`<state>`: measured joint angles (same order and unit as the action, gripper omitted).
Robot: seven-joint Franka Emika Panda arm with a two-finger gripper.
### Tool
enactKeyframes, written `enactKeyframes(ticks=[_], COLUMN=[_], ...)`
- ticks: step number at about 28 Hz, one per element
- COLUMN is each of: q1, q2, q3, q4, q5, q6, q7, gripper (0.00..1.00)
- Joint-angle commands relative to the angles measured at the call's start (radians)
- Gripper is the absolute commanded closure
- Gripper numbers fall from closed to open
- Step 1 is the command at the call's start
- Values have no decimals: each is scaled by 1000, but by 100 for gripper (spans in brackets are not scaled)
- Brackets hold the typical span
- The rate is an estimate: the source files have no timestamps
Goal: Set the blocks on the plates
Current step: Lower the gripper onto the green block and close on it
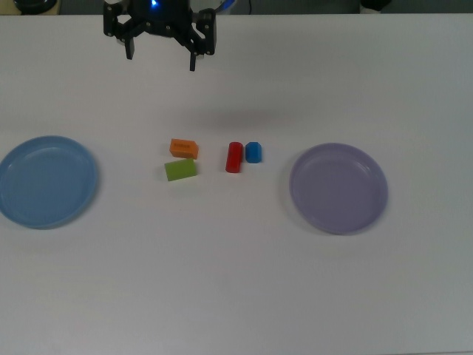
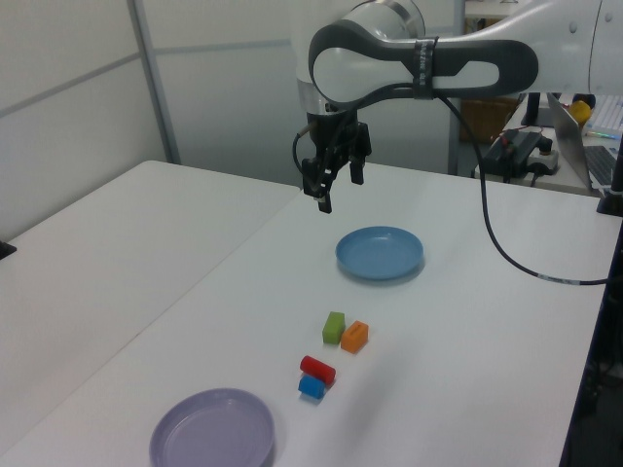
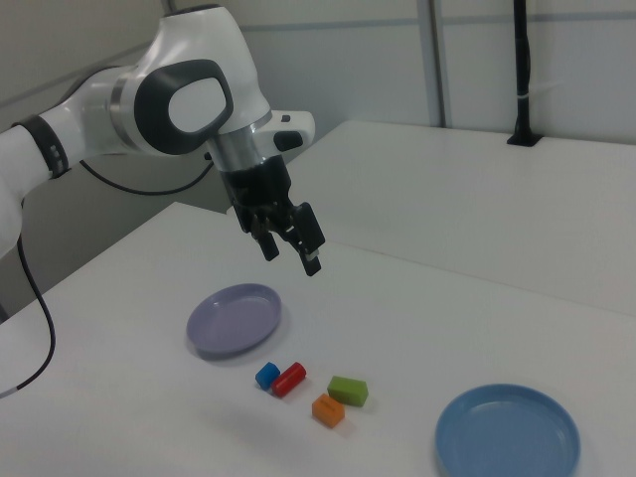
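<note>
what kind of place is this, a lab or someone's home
Most likely a robotics lab: a robot arm hangs over a bare white table, with partition panels behind and a laptop on a cluttered desk nearby.

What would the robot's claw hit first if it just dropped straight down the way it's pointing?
Probably the green or orange block. The gripper hangs with its jaws open, pointing down, above the blocks and between the two plates; the green and orange blocks seem to lie under it, though depth is hard to judge.
</note>
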<state>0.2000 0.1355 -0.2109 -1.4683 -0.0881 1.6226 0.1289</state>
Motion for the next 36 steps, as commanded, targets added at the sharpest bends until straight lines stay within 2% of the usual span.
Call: enactKeyframes(ticks=[1,6,10,16,18,27,36], q1=[-1,-4,-11,-10,-11,-11,-16], q2=[-4,16,33,102,119,139,246], q3=[8,5,5,5,5,5,5], q4=[-10,-12,-13,-27,-58,-210,-227], q5=[-3,-2,-2,-21,-21,-19,-19], q6=[3,8,11,45,97,295,342], q7=[-23,-159,-181,-277,-331,-341,-341], gripper=[0,0,0,0,0,0,0])
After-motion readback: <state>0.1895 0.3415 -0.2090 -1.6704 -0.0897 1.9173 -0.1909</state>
